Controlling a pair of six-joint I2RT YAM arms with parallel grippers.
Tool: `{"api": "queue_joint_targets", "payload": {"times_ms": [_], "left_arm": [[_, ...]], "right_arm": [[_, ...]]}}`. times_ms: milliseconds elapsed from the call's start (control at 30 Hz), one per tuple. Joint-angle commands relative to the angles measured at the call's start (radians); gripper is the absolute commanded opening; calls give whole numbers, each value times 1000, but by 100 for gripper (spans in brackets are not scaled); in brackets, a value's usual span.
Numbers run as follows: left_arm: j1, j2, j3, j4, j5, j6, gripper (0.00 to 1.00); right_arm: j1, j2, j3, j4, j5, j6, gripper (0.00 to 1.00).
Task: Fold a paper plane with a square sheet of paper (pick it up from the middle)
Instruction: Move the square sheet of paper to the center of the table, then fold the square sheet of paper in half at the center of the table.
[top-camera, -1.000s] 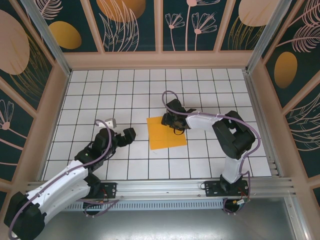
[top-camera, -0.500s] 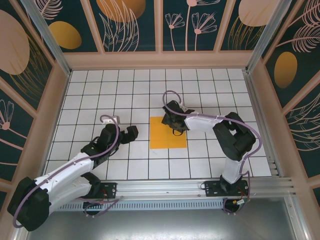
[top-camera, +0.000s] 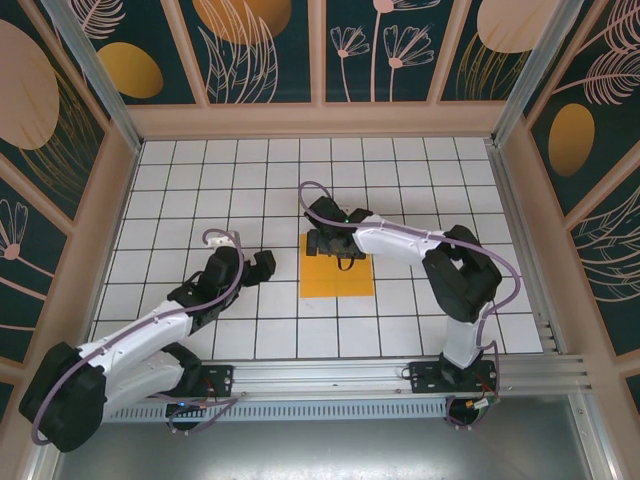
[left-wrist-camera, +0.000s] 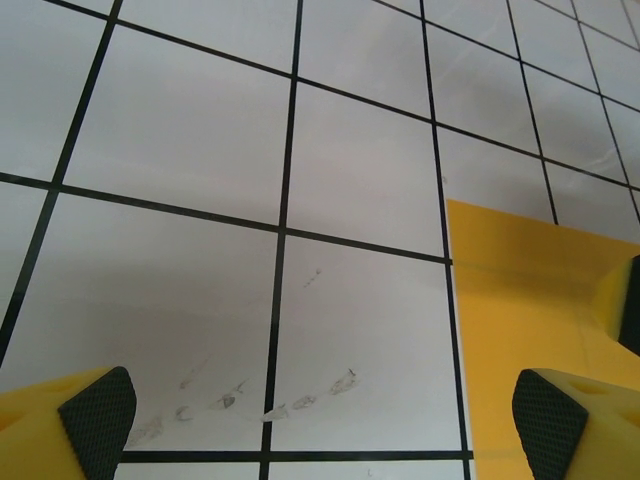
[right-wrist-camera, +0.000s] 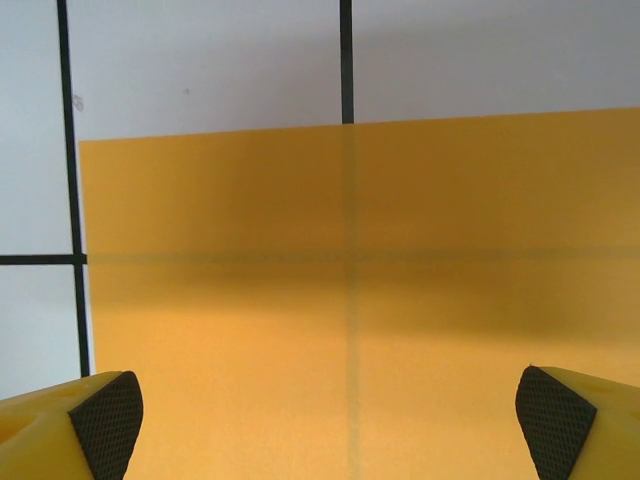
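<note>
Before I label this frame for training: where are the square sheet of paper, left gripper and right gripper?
the square sheet of paper (top-camera: 335, 282): top external view, its bare near half.
left gripper (top-camera: 262, 266): top external view, between its open jaws.
right gripper (top-camera: 328, 245): top external view, between its open jaws.

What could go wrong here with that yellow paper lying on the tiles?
1. The square sheet of paper lies flat on the tiled table, so the right jaws, open over its far side, may slide or crumple it rather than lift it.
2. It is thin enough for tile lines to show through, so a pinch could leave a stray crease.
3. The left jaws, open beside its left edge, might nudge it askew.
</note>
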Motion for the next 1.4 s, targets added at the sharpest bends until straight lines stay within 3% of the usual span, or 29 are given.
{"api": "queue_joint_targets", "payload": {"times_ms": [0, 133, 467, 800, 1267, 1367], "left_arm": [[8, 20, 12, 47, -10, 19, 99], [11, 30, 11, 47, -9, 28, 99], [12, 23, 10, 40, 1, 47, 99], [12, 41, 10, 40, 10, 51, 99], [12, 47, 15, 23, 15, 41, 99], [12, 47, 19, 15, 15, 36, 99]], "right_arm": [[8, 41, 40, -122, 17, -8, 99], [6, 56, 42, -84, -41, -20, 99], [10, 141, 77, -129, -29, 17, 99], [14, 185, -29, -59, -80, 29, 98], [17, 168, -48, -23, -74, 21, 91], [8, 158, -31, -20, -80, 7, 86]]}}
